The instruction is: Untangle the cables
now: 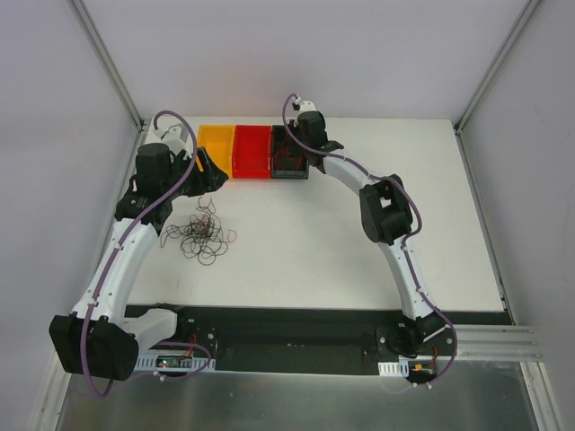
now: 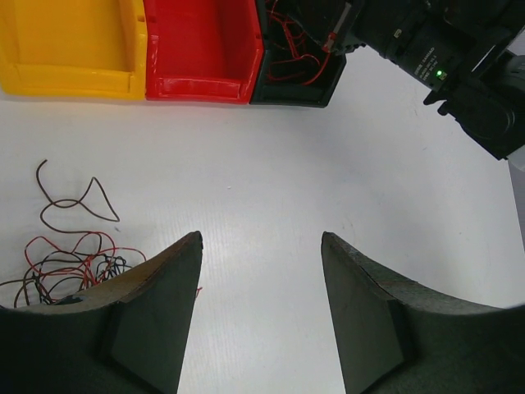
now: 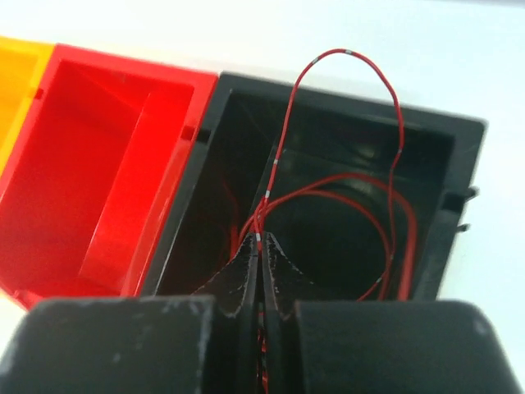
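A tangle of thin cables [image 1: 202, 235], dark red, brown and black, lies on the white table left of centre. In the left wrist view the tangle [image 2: 70, 263] sits low on the left, partly hidden by my left finger, and one brown cable [image 2: 82, 205] curls just above it. My left gripper [image 2: 261, 236] hangs open over bare table, behind the tangle [image 1: 208, 171]. My right gripper [image 3: 261, 238] is shut on a red cable [image 3: 349, 52] that loops up out of the black bin [image 3: 344, 103]. More red cable lies coiled inside that bin.
Three bins stand in a row at the table's back: yellow [image 1: 216, 144], red [image 1: 252, 151] and black [image 1: 289, 171]. The yellow bin [image 2: 74, 82] and red bin [image 2: 201, 86] hold nothing that I can see. The right arm [image 2: 459, 57] reaches over the black bin.
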